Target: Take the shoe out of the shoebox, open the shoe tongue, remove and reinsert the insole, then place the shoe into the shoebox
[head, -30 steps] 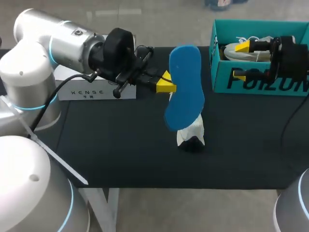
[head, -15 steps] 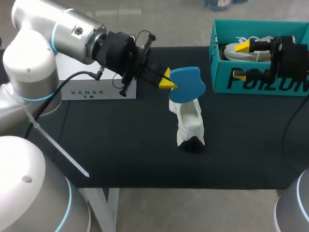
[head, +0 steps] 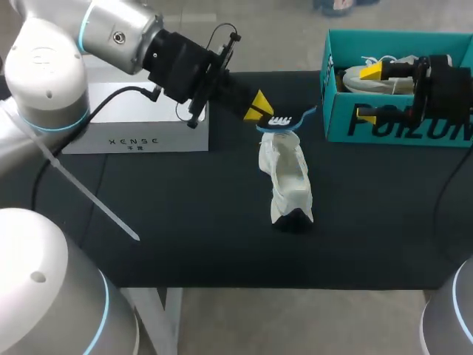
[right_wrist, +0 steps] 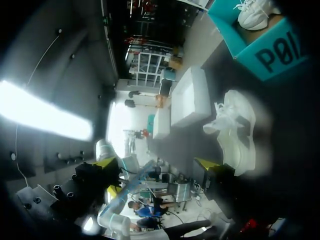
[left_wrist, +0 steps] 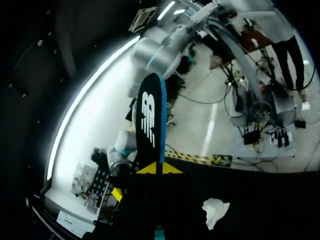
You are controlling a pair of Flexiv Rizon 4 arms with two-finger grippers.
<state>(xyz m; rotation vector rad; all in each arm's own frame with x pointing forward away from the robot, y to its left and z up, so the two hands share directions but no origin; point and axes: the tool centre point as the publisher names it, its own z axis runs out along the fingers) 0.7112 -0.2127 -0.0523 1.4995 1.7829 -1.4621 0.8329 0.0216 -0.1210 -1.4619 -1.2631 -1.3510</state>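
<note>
A white shoe [head: 290, 181] stands on the black table, toe toward the back edge. Just above its toe end my left gripper [head: 259, 111] is shut on a blue insole [head: 290, 120], seen almost edge-on here. In the left wrist view the insole [left_wrist: 151, 120] sticks out ahead of the left gripper [left_wrist: 160, 169], its dark top side showing, and the shoe [left_wrist: 216, 210] lies below. My right gripper [head: 369, 92] stands open at the left end of the teal shoebox [head: 336, 118]. A second white shoe [head: 366, 74] lies in the box. The right wrist view shows the shoe [right_wrist: 235, 130] and shoebox [right_wrist: 265, 52] ahead of the right gripper [right_wrist: 156, 164].
A white box [head: 148, 126] sits at the back left of the table, under my left arm. A thin white cable tie [head: 81, 194] hangs off the left arm over the table's left side. The table front [head: 222, 259] is bare black cloth.
My left gripper has turned the insole from face-on to nearly edge-on and brought it down over the shoe's toe end. The right arm has not moved.
</note>
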